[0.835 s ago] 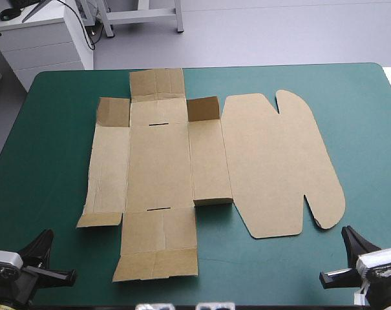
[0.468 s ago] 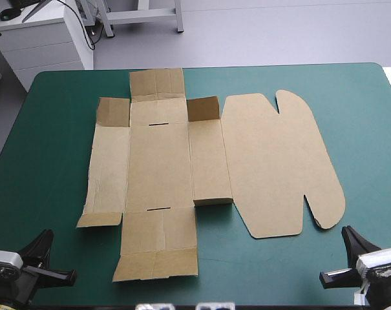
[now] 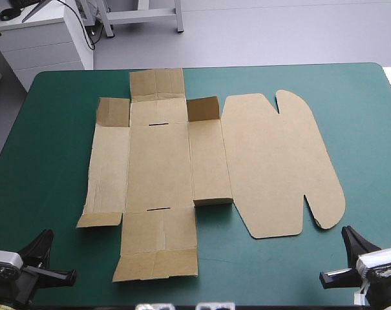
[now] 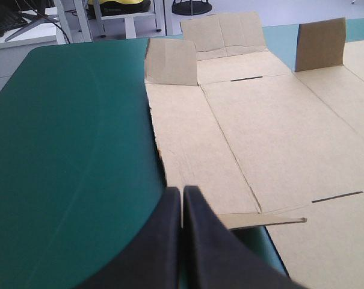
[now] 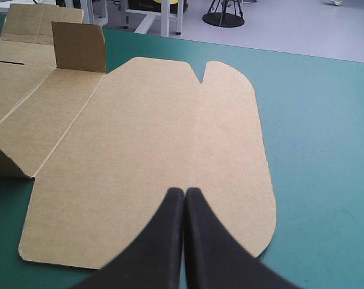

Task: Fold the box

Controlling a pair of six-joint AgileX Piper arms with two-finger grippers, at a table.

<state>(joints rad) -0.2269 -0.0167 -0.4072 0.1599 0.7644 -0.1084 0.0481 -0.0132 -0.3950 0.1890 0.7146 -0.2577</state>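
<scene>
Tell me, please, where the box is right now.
High view: the box lies unfolded at the table's middle, lid toward the right edge, ahead of the left gripper and right gripper.

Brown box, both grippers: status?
Left black-fingered gripper shut, empty. Right black-fingered gripper likewise. Brown cardboard box sheet lies mostly flat, far corner flaps upright, ungripped. Nothing in the way.

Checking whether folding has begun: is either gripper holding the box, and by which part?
Nothing is held. The left gripper and right gripper are shut, empty; the box lies free.
</scene>
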